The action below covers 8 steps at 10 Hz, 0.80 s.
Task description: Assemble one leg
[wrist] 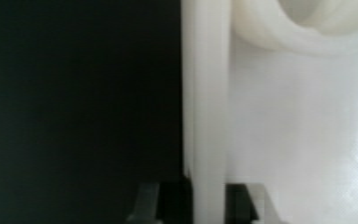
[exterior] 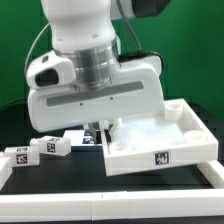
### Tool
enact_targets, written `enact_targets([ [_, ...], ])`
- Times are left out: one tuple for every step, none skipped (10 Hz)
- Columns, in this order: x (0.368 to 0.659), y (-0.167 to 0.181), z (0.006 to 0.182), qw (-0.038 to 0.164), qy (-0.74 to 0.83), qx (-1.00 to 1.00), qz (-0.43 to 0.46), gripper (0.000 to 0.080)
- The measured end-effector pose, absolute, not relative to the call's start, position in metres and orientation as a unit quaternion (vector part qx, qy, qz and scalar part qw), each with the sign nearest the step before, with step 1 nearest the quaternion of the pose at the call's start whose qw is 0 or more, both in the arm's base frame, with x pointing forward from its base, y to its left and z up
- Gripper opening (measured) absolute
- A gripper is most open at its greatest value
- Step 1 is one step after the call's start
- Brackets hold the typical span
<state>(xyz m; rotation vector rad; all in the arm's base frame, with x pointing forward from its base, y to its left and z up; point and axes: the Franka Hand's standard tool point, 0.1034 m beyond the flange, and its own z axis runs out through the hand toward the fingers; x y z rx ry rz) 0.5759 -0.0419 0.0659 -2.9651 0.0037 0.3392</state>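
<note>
The large white tray-like square top (exterior: 165,135) is held up off the black table at the exterior view's right, hollow side up. My gripper (exterior: 100,128) is at its left wall. In the wrist view the gripper (wrist: 206,205) has that wall (wrist: 208,100) running straight between the two dark fingertips (wrist: 167,203), which press on it from both sides. Two white legs with square tags, one (exterior: 47,149) beside the other (exterior: 18,157), lie on the table to the exterior view's left of the hand. Neither leg is held.
A blue-and-white thing (exterior: 72,139) lies partly hidden under the hand. A white bar (exterior: 100,205) runs along the table's near edge. A green wall stands behind, and cables hang behind the arm.
</note>
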Motion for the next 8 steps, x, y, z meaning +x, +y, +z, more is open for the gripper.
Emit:
enact_targets([
  [0.576,-0.042,0.057,0.073,0.014,-0.992,0.104,0.0048],
  [0.575,-0.042,0.051,0.070,0.014,-0.993,0.095,0.0048],
  [0.574,-0.042,0.044,0.068,0.014,-0.993,0.090,0.0048],
  [0.573,-0.043,0.037,0.068,0.015,-0.994,0.090,0.0048],
  [0.574,-0.041,0.029,0.064,0.014,-0.995,0.081,0.0048],
  [0.572,-0.038,0.020,0.061,0.012,-0.995,0.075,0.0048],
  [0.570,-0.038,0.015,0.061,0.011,-0.995,0.075,0.0048],
  [0.572,-0.040,0.011,0.061,0.013,-0.995,0.072,0.0048],
])
